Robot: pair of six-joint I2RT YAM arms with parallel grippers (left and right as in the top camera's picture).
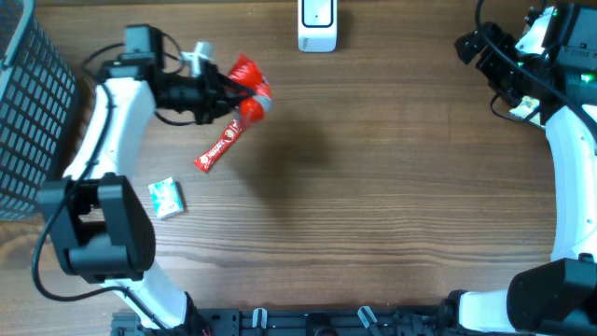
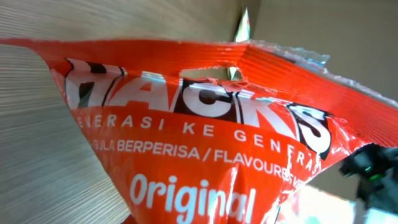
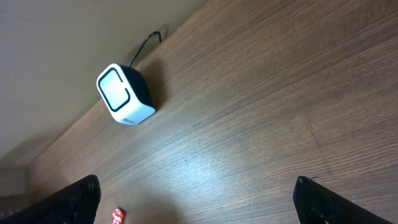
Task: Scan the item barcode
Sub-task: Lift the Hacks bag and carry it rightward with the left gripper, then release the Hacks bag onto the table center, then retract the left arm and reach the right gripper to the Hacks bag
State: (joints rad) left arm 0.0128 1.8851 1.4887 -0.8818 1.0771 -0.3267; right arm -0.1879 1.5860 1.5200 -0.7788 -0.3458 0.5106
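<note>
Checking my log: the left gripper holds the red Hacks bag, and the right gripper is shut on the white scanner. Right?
No. The right gripper is open and empty; the right wrist view shows the white scanner standing apart on the table. The left gripper does hold the red Hacks bag.

The bag (image 2: pixel 205 155) is orange-red, with white lettering, some of it on black blocks. The slim packet (image 1: pixel 217 149) is red with white print. The small box (image 1: pixel 167 198) is green and white. The scanner (image 1: pixel 317 26) is white, the desk (image 1: pixel 392 205) is brown wood grain, and the basket (image 1: pixel 28 103) is a dark grid.
</note>
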